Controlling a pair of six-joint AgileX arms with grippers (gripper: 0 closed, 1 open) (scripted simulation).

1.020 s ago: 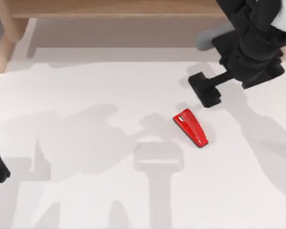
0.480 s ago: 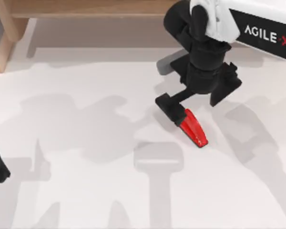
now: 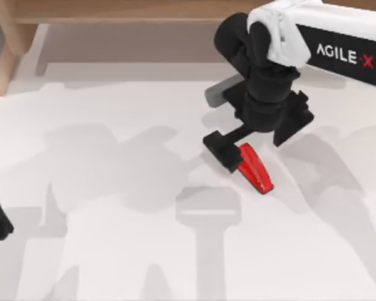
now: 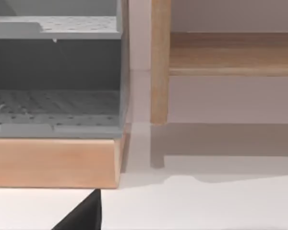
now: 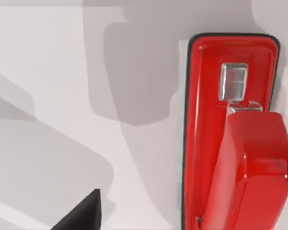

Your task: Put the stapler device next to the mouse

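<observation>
Jaws: right gripper (image 3: 230, 155) spread wide, nothing held, lowered onto stapler's wide end.
Stapler device (image 3: 255, 168): flat on surface (image 3: 113, 251), right of centre, unmoved.
Change: arm swung in, descended.
Mouse: unseen.
Left arm: parked, left edge.

A grey perforated shelf unit (image 4: 55, 72) on a wooden base (image 4: 55, 163) stands beside a wooden post (image 4: 160, 62) above the white desk (image 4: 206, 206).

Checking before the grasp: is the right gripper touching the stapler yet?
Cannot tell. In the top view the right gripper overlaps the stapler device's upper end, with no plain contact or gap.
</observation>
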